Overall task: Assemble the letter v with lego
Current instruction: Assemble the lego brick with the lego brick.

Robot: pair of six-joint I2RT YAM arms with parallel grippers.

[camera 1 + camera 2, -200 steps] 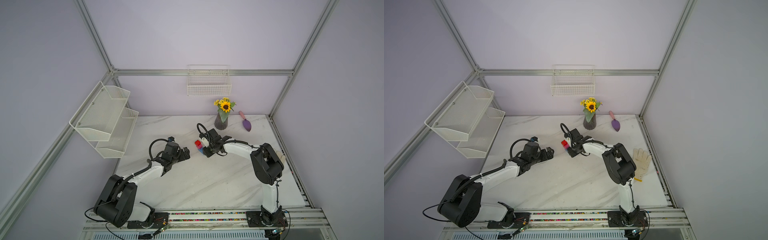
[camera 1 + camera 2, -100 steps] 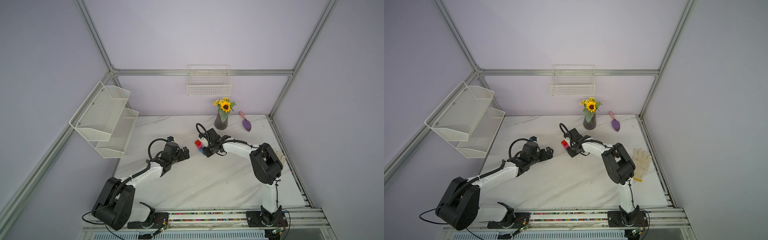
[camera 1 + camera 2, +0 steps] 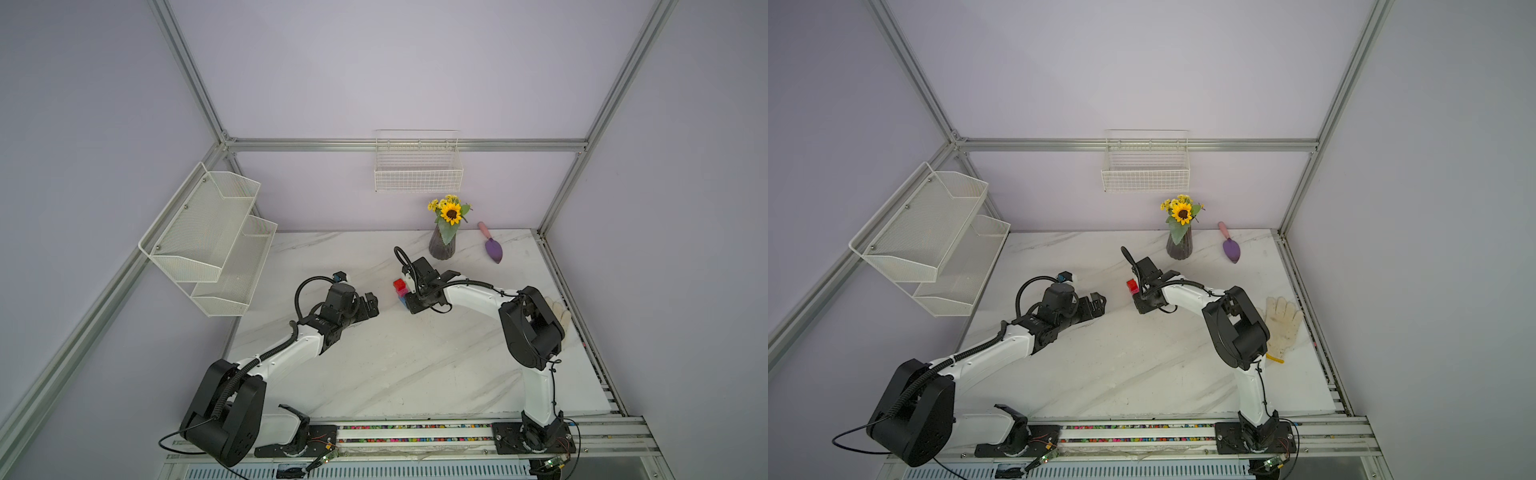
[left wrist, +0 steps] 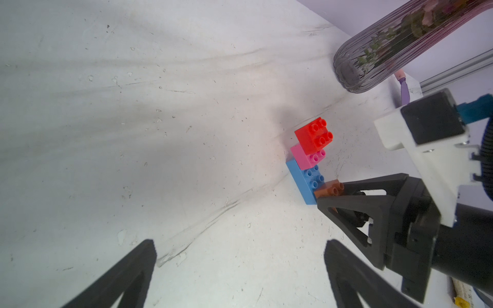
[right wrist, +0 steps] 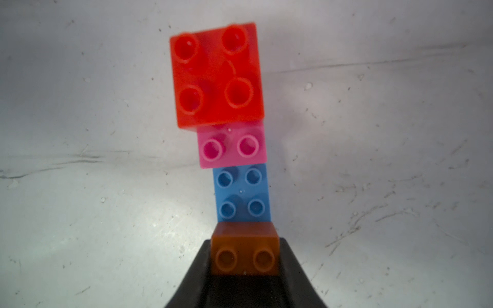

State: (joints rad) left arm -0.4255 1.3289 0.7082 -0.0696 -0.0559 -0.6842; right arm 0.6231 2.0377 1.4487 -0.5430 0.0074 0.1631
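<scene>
Partial V: blue brick [image 5: 241, 193] flat on the bench [image 3: 415, 365], centre-far, near-left of the vase [image 3: 441, 249]. Pink brick [image 5: 232, 145] and red brick [image 5: 217, 72] step up one arm. Right hand [image 5: 245, 269] is clamped narrow on the orange-brown brick [image 5: 245, 250] at blue's other end, probably seating it. Left hand [image 4: 240, 245] is wide and empty, to the left and apart. Next: press down, release. Black brick not in view.

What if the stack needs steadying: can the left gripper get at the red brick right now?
Probably yes. The left gripper is open, with just table between it and the red brick; the right gripper holds the orange-brown brick at the blue brick's other end.
</scene>
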